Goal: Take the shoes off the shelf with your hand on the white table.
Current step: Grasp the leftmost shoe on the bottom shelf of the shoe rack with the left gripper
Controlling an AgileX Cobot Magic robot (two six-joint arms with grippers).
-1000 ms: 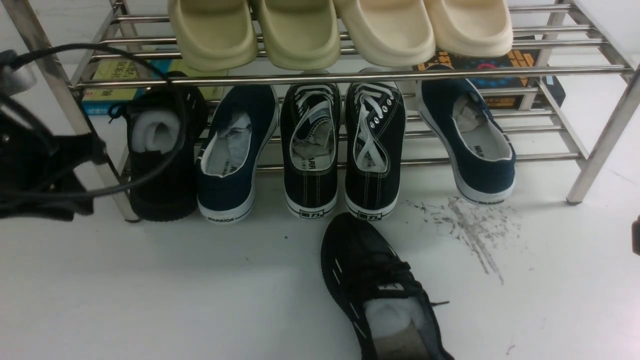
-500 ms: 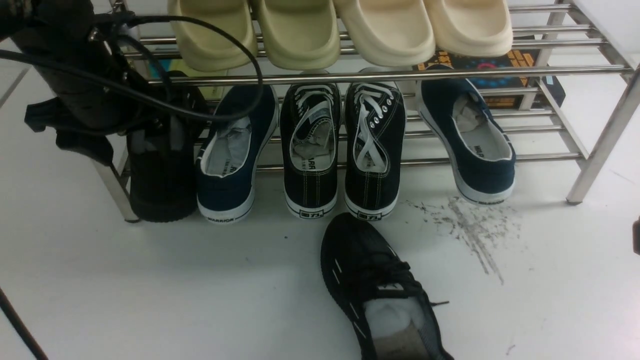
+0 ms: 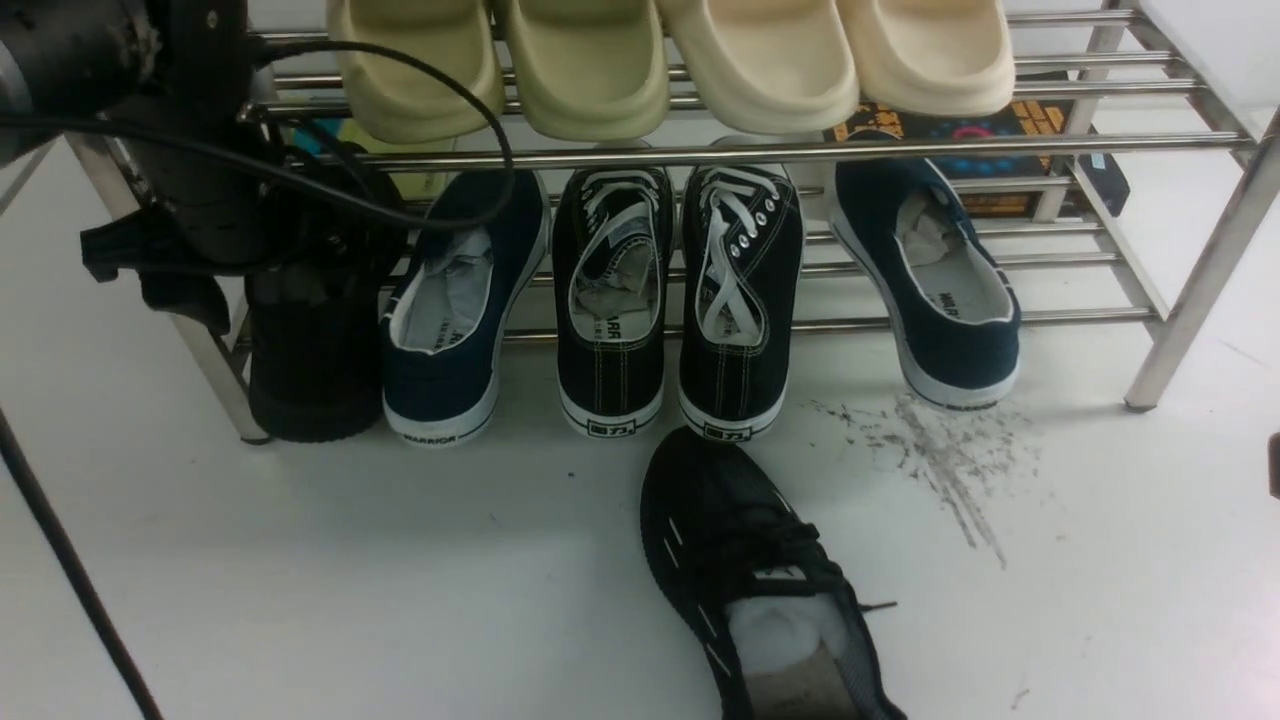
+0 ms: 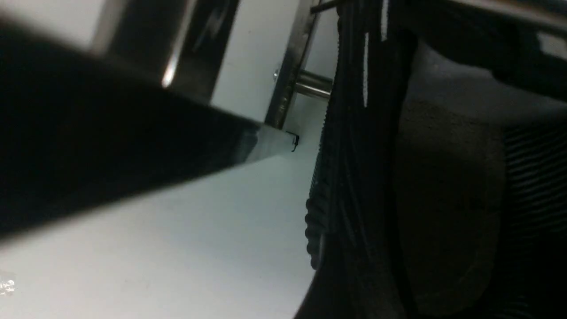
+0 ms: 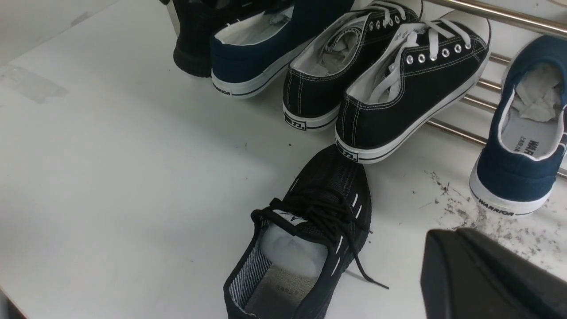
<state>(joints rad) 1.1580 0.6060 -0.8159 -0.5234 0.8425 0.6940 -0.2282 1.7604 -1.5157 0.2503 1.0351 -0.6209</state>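
One black knit sneaker (image 3: 315,370) sits at the left end of the steel shelf's (image 3: 760,150) lower tier. My left gripper (image 3: 305,265) reaches down into its opening. In the left wrist view one finger (image 4: 133,133) is outside the shoe's side wall (image 4: 363,146), with a gap of table showing between them, so the jaws are open. The other black knit sneaker (image 3: 750,580) lies on the white table (image 3: 300,580), toe towards the shelf; the right wrist view shows it too (image 5: 310,235). My right gripper (image 5: 452,237) is shut and empty, hovering right of it.
On the lower tier are two navy slip-ons (image 3: 450,310) (image 3: 945,290) and a pair of black canvas sneakers with white laces (image 3: 680,300). Cream slides (image 3: 670,60) sit on the upper tier. Books (image 3: 1000,125) lie behind. Grey scuff streaks (image 3: 940,460) mark the table.
My left arm has swung to the right from beside the shelf, and its gripper now sits over the black sneaker on the shelf. The shelf and its shoes have shifted slightly left.
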